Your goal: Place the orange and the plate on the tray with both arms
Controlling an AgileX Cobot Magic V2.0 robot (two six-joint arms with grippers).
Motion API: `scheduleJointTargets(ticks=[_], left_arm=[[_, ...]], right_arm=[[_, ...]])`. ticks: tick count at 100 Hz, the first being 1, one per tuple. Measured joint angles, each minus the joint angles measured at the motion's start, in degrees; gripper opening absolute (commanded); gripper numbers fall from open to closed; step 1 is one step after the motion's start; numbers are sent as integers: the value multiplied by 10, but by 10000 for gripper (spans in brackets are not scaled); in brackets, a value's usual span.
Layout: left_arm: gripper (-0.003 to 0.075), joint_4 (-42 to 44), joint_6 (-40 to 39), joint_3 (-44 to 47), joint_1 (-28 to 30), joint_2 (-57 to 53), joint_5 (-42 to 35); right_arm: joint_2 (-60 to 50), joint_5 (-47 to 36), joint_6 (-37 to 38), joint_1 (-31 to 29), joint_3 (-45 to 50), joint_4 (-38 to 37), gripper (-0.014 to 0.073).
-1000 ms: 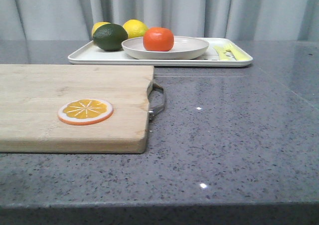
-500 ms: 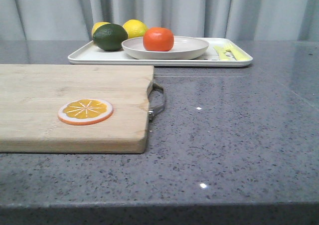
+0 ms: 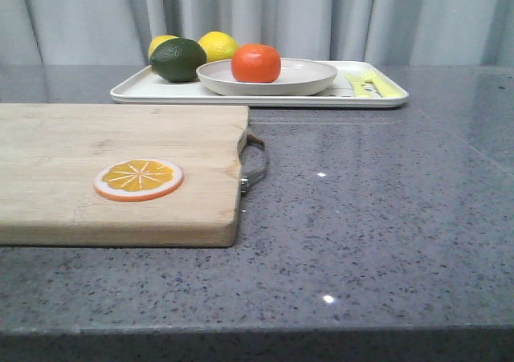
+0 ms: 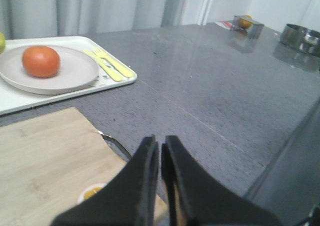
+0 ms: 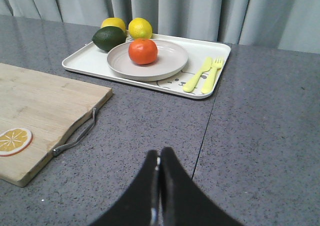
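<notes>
Orange (image 3: 256, 63) looks smooth, probably slippery; it sits in plate (image 3: 305, 77) on tray (image 3: 140, 89). Both my grippers (image 4: 160, 151) (image 5: 159, 161) are closed, holding nothing.

Our left gripper (image 4: 161, 148) hangs with jaws nearly together; our right gripper (image 5: 159, 158) is fully closed, empty.

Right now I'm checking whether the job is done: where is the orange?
In the front view the orange sits on the plate, which rests on the tray at the table's far side, right of the dark green fruit.
</notes>
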Motion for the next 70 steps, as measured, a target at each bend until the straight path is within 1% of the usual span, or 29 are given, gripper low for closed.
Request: scheduleJointTargets(ticks=[16, 26, 38, 54, 70], left_arm=[[6, 12, 0, 0, 45, 1, -28], [6, 36, 0, 2, 73, 2, -38], [6, 73, 0, 13, 115, 2, -71], [6, 95, 0, 43, 183, -19, -88], [6, 109, 0, 97, 251, -74, -102]], right_arm=[[0, 0, 0, 0, 0, 0, -74], [0, 0, 0, 0, 0, 0, -74], [0, 0, 0, 0, 0, 0, -74], [0, 0, 0, 0, 0, 0, -74], [0, 0, 0, 0, 0, 0, -74]])
